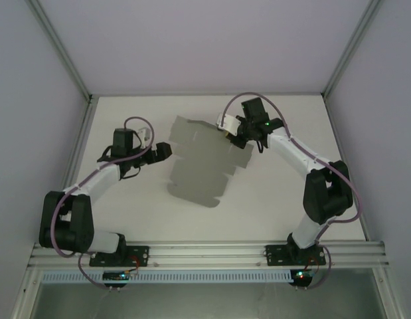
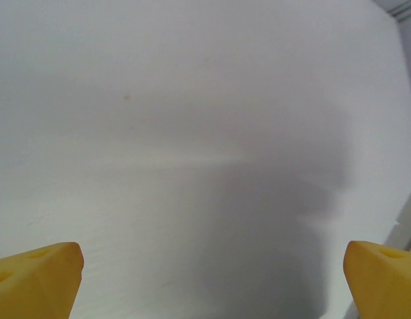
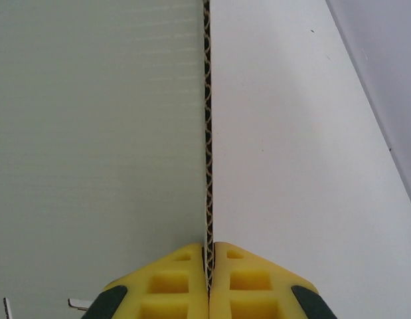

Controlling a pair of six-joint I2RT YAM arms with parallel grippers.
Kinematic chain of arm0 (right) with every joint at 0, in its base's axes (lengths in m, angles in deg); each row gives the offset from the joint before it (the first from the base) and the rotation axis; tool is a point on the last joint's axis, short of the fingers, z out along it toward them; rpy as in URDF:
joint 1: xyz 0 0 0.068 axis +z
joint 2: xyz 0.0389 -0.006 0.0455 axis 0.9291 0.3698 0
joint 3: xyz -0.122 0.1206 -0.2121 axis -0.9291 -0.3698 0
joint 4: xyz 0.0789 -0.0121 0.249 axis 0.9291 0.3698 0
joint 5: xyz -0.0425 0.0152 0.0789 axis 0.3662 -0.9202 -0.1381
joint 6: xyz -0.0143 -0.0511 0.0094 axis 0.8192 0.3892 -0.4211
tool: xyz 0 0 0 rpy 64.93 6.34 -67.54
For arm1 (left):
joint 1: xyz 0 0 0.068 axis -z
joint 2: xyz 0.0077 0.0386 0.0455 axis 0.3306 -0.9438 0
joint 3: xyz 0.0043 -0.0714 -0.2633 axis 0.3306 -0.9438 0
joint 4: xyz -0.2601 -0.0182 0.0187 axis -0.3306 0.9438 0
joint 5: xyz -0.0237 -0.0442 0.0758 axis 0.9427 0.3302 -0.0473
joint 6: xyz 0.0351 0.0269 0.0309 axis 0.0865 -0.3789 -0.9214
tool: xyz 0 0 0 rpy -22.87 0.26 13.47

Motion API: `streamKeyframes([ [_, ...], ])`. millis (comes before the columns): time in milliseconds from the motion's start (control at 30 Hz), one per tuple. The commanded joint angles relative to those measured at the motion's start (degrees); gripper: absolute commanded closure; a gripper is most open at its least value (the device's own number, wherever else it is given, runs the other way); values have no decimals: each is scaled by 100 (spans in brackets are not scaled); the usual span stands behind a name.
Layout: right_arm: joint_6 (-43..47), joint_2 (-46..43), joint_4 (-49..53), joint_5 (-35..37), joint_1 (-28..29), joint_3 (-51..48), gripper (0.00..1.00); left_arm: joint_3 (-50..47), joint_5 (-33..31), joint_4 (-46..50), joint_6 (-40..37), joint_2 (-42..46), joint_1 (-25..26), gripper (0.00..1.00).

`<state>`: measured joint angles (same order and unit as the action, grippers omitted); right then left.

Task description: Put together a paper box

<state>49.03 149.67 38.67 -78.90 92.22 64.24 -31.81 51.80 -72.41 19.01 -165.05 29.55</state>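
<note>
Corrugated grey card forms the box (image 1: pixel 198 166), an unfolded sheet at the middle of the table (image 1: pixel 291 199). Judged light, thin and easily creased. Right gripper (image 3: pixel 208 269) pinches its edge. Left gripper (image 1: pixel 163 151), spread wide, sits beside the opposite edge. Take hold at edges.

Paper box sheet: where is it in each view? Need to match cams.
Top external: paper box sheet mid-table, far right corner in the right gripper.
Right wrist: paper box sheet edge-on down the centre, clamped between yellow fingers.
Left wrist: open left gripper over the table.
Shared landmark: the white table.
</note>
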Motion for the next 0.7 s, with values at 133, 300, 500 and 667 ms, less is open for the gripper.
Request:
streamKeyframes([
  [133,-488,-97,-387,310,161,-31,100,-81,662,-583,-125,-158,267,5],
  [300,-542,-162,-387,232,209,-72,100,-226,439,-786,-57,36,225,4],
  [500,-594,-248,-296,199,200,-150,100,-188,-126,-360,39,122,-197,5],
  [667,-604,-288,-373,223,213,-201,100,-140,197,-740,146,-139,-298,6],
])
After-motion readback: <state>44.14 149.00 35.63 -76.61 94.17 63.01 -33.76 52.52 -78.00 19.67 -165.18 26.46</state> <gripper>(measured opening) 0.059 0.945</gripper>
